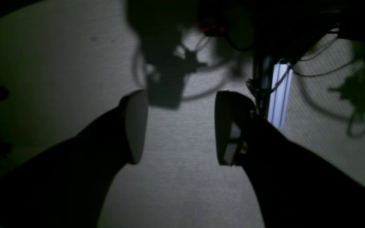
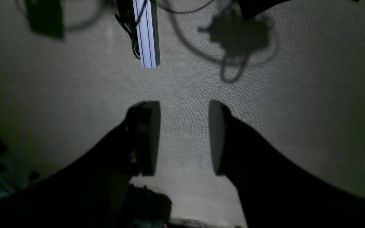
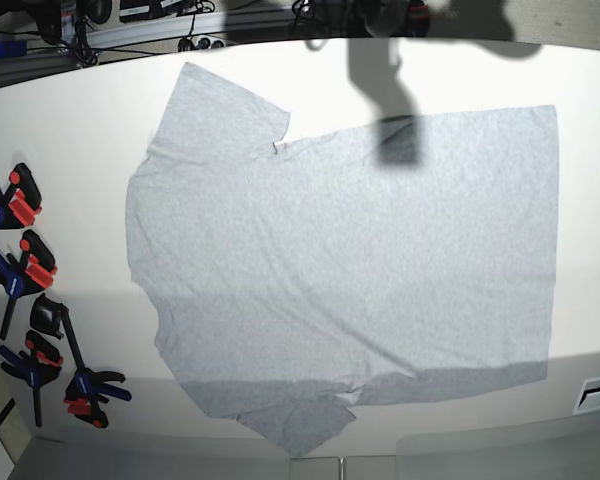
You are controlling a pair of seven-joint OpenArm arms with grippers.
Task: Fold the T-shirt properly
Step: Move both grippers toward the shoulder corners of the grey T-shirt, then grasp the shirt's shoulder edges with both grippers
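Observation:
The T-shirt (image 3: 350, 270) lies spread flat on the white table (image 3: 590, 80), plain light grey side up. Its neck end points left and its straight hem runs down the right. One sleeve (image 3: 225, 105) reaches toward the back left, the other (image 3: 300, 425) toward the front edge. Neither arm appears in the base view; only a shadow falls near the shirt's back edge. In the left wrist view my left gripper (image 1: 180, 126) is open over a pale woven surface with nothing between its fingers. My right gripper (image 2: 183, 137) is open too, likewise holding nothing.
Several red, blue and black clamps (image 3: 25, 270) lie along the table's left edge, with more at the front left (image 3: 80, 385). An aluminium rail (image 1: 279, 95) (image 2: 147, 34) with cables runs beyond the grippers. Cables and gear crowd the back edge (image 3: 160, 20).

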